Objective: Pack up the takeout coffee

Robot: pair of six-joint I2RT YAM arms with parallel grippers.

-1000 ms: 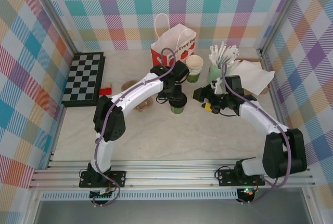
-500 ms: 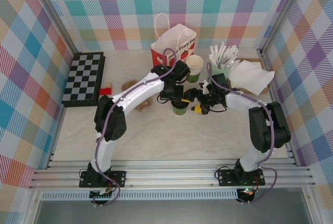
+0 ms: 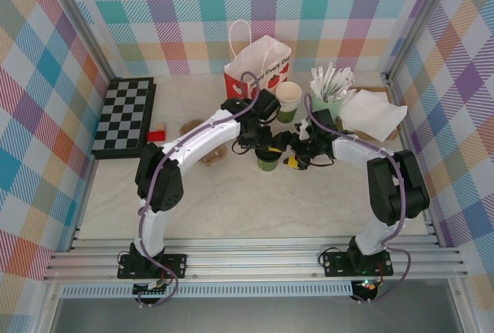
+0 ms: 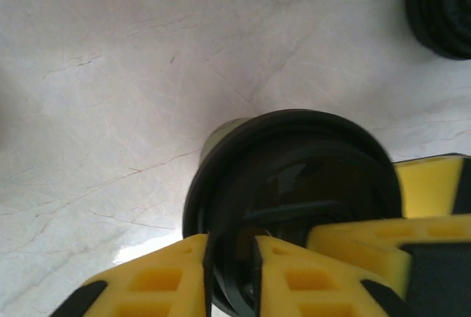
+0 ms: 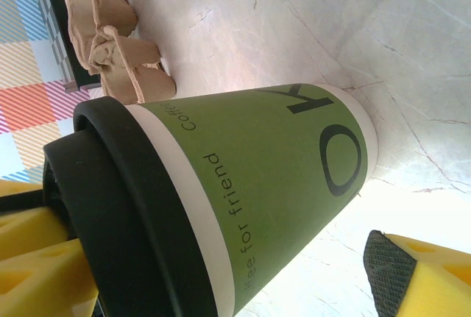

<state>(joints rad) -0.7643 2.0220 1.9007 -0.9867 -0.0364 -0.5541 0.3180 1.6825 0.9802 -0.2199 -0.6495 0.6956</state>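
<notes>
The table (image 3: 231, 209) is mostly bare in front of the paper bag (image 3: 255, 66). The coffee cup (image 3: 268, 161) stands upright there, in front of the bag and a tiny bit to its right. Both arms meet at this cup. The left gripper (image 4: 230, 258) comes down on top of it. Its yellow fingers sit close together with the edge of the black lid (image 4: 294, 162) in the thin gap between them, and I cannot tell if they squeeze the edge or just sit by it. The right gripper (image 3: 279, 155) reaches in from the right side of the bag. It is wide open with the cup's green side between its fingers, and one finger is clearly not touching. In front of the bag and to its left lies a brown cardboard tray (image 3: 207, 155). A stack of cups with no lids (image 3: 289, 95) stands just right of the bag. I think some things could go wrong. A pull on the lid alone could pop it off. A hard squeeze could crush the paper side and spill. One finger touching first could tip the cup, and the two grippers are so close they could bump.
</notes>
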